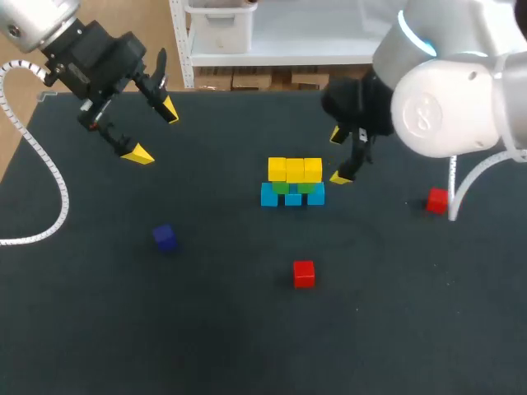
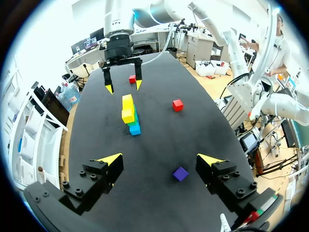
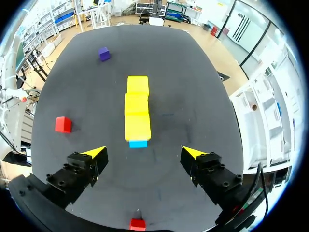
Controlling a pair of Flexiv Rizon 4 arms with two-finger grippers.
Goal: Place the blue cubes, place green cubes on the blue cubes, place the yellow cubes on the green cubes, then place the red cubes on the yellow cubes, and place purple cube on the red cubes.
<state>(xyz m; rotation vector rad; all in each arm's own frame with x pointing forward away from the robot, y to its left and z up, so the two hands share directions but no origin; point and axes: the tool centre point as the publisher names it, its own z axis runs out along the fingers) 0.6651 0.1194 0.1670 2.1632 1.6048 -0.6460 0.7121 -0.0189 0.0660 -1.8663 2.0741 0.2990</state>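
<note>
A small stack stands mid-table: a row of blue cubes (image 1: 292,197), green cubes (image 1: 293,188) on them, and three yellow cubes (image 1: 295,169) on top. My right gripper (image 1: 339,156) hangs open just right of the stack, holding nothing; in its wrist view the yellow row (image 3: 137,113) and a blue cube (image 3: 138,143) lie ahead of the open gripper (image 3: 143,153). My left gripper (image 1: 154,132) is open and empty, high at the far left. One red cube (image 1: 304,273) lies in front of the stack, another (image 1: 437,200) at the right. The purple cube (image 1: 165,237) sits front left.
The dark table (image 1: 206,329) is bare apart from these cubes. A white coiled cable (image 1: 49,177) hangs from my left arm over the table's left edge. In the left wrist view the purple cube (image 2: 180,173) lies between the spread fingers, far below them.
</note>
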